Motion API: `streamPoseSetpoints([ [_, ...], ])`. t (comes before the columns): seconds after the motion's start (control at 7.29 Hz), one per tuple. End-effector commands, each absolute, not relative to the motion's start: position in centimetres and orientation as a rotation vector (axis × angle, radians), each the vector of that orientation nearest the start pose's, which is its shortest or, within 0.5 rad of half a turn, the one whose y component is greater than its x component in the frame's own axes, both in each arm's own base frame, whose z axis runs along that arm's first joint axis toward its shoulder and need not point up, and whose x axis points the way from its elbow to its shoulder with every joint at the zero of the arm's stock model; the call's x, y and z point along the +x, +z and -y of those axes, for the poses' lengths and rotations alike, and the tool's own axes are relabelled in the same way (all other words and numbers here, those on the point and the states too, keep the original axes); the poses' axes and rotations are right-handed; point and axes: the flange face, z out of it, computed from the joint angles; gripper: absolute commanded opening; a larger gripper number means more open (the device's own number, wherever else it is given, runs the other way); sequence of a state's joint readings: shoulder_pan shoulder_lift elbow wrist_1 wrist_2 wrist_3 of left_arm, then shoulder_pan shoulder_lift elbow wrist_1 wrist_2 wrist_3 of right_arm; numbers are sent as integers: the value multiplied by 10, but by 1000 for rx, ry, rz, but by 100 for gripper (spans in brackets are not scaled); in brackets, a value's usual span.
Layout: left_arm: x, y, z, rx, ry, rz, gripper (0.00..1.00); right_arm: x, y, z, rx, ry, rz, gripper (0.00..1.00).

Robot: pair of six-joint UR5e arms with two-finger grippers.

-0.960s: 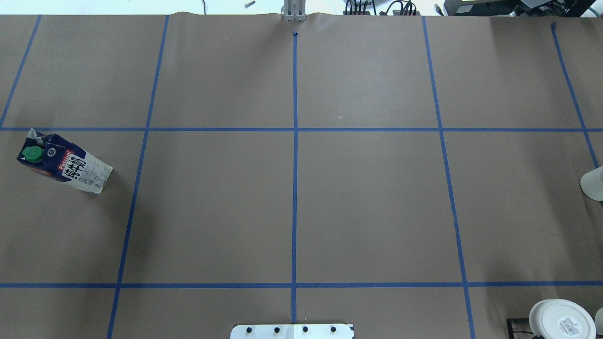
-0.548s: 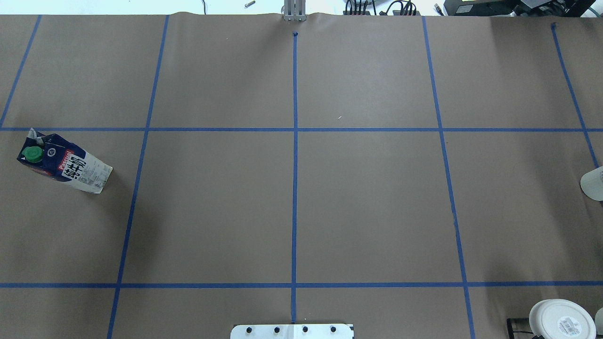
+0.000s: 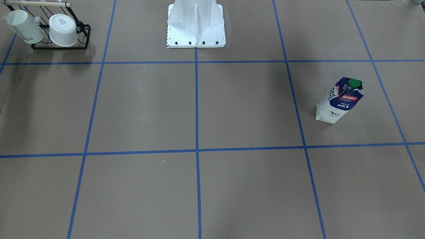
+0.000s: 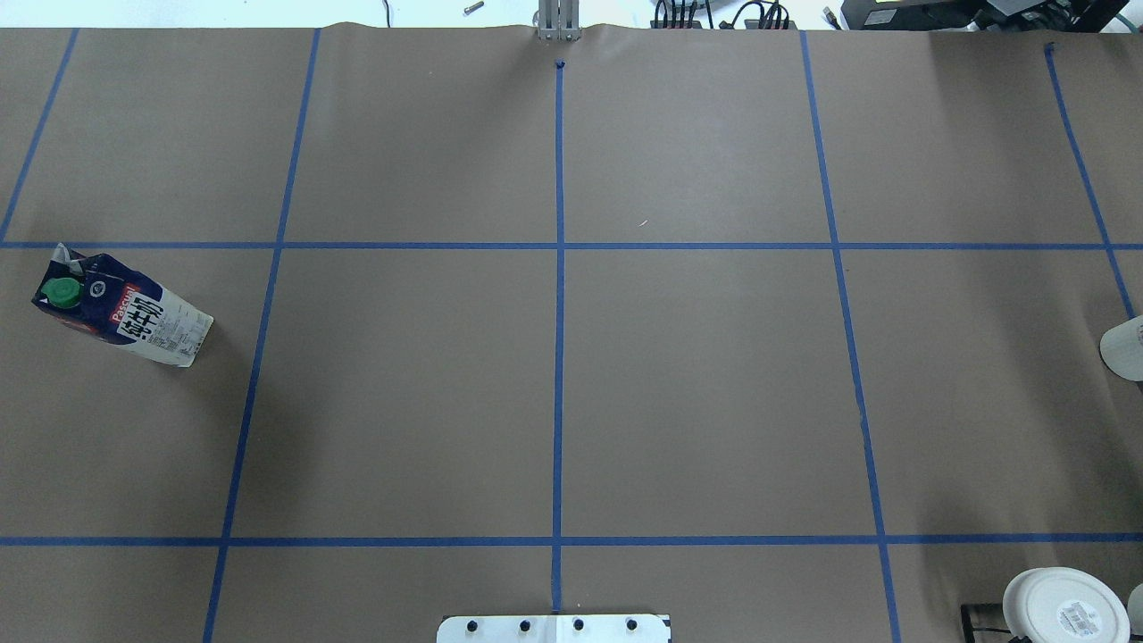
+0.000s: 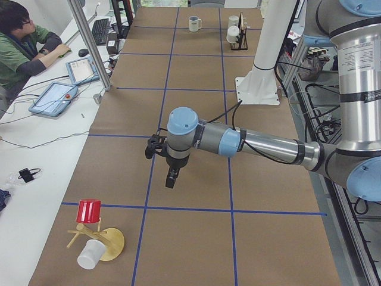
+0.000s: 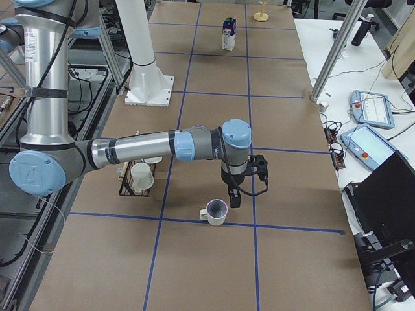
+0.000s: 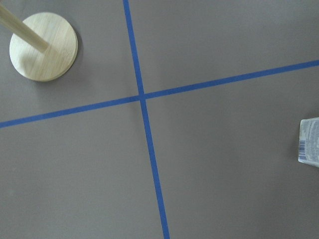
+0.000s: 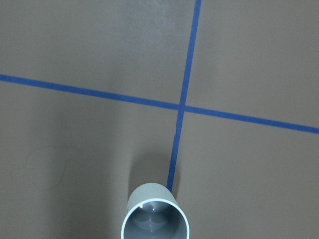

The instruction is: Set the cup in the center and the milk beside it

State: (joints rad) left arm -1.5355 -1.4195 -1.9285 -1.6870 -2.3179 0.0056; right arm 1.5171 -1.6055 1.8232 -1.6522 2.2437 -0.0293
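Starting with table [image 4: 429, 134]: brown paper, blue tape grid.
center [image 4: 705, 393]: two middle rectangles split by one tape line. Milk and cup both sit outside it.
left arm [image 5: 262, 143]: stretched high over the table, wrist pointing down.
right arm [image 6: 136, 148]: same pose at the opposite end.
pedestal [image 3: 196, 23]: white, bolted down on the centre tape line at the robot's edge.
rack [image 3: 59, 46]: black wire, holding two white cups. One has black lettering I can't read, the other shows a printed round base.
wooden stand [image 5: 98, 238]: red cup on top, white cup lower down.
milk [image 3: 339, 101]: upright in the cell on the robot's left of center, well apart from the cup. Red band reads "Pascual", white text "WHOLE MILK", black Chinese characters on the side panel, green cap.
cup [image 6: 214, 211]: upright, plain white, dark grey inside, at the robot's far right, on a tape line near a crossing.
right gripper [image 6: 235, 199]: hanging well above the table, higher than the cup. Clamped or released: can't tell from this view.
left gripper [image 5: 171, 179]: hanging over a tape crossing between wooden stand and milk. Grip state: can't tell.
delta: overhead view matches 0.5 s and 1.0 s ago; milk and the cup's sliver at the right edge haven't moved.
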Motion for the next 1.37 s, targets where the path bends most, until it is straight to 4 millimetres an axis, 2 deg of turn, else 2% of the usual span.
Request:
streamPoseSetpoints([
  [0.0,-49,543,458,430,209,-740,99,43,544,506,166,-146,683,100],
  [0.14,-49,552,472,430,209,-746,99,43,549,505,155,-145,695,100],
  [0.27,-49,553,472,433,210,-745,99,41,552,501,148,-146,703,100],
  [0.55,-49,551,470,439,213,-744,99,-4,566,493,99,-217,701,100],
  [0.69,-49,548,471,446,215,-744,99,-21,587,476,92,-217,706,100],
  [0.96,-49,545,471,452,217,-744,99,-19,642,443,166,-203,723,100],
  [1.23,-49,541,472,461,221,-744,99,-17,699,429,171,-211,723,100],
])
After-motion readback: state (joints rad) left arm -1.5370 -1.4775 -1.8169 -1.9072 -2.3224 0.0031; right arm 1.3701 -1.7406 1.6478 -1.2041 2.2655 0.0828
